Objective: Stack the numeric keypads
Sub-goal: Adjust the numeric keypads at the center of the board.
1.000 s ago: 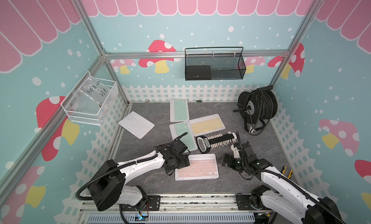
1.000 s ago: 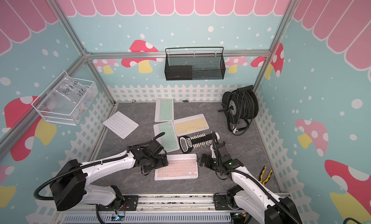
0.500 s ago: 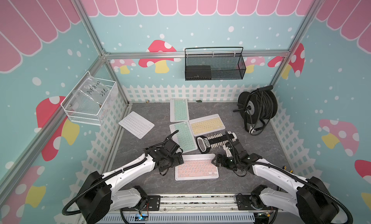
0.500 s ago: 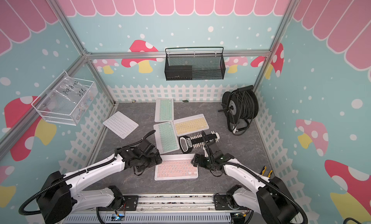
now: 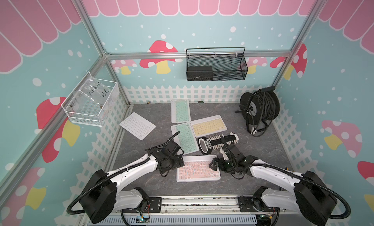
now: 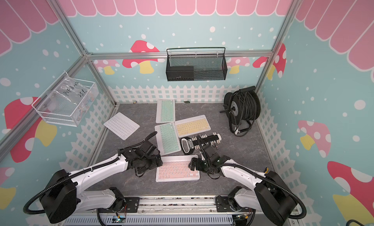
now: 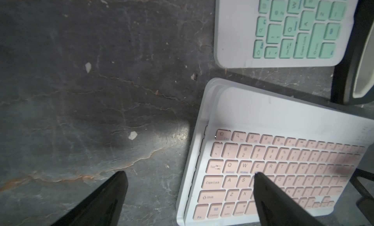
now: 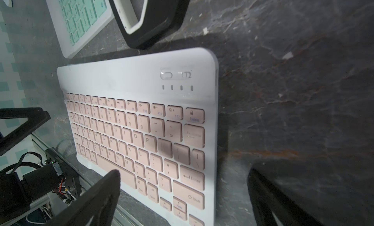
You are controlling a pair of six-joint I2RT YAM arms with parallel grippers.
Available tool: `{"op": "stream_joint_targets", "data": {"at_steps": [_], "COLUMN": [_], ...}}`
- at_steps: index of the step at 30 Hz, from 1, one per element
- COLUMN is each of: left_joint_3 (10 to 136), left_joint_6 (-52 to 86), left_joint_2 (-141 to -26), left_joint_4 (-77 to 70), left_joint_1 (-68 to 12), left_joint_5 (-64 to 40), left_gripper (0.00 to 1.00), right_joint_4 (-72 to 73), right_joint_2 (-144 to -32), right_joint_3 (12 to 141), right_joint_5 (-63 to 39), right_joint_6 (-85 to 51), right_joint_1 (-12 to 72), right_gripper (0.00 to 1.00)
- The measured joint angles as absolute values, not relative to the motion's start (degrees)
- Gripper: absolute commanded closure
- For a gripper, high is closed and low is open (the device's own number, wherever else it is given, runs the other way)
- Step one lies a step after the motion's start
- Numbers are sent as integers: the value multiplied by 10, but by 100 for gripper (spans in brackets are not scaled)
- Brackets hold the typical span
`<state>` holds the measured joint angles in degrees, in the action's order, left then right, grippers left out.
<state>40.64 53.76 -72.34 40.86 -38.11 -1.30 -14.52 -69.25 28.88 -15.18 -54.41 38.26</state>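
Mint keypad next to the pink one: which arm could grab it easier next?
Left, probably. The open left gripper sits at the edge of the pink keypad, just beside that mint keypad. The open right gripper is farther off, with the black peg holder between.

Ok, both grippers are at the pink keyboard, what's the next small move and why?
Probably lower both onto the short ends of the pink keyboard. The left gripper and right gripper are open, each straddling one end: one finger over the keys, the other over the table.
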Motion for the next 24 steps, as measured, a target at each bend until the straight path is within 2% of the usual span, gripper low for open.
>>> {"op": "stream_joint_targets", "data": {"at_steps": [24], "left_joint_3": [392], "left_joint_6": [539], "left_joint_2": [-702], "left_joint_4": [409], "left_joint_1": [-372], "left_joint_5": [-24], "left_gripper": [0], "right_joint_4": [-146], "right_joint_2": [-707], "right_joint_3": [311], "right_joint_5": [-137], "right_joint_6": [-562], "right_joint_1": [429], "right_gripper": [0]}}
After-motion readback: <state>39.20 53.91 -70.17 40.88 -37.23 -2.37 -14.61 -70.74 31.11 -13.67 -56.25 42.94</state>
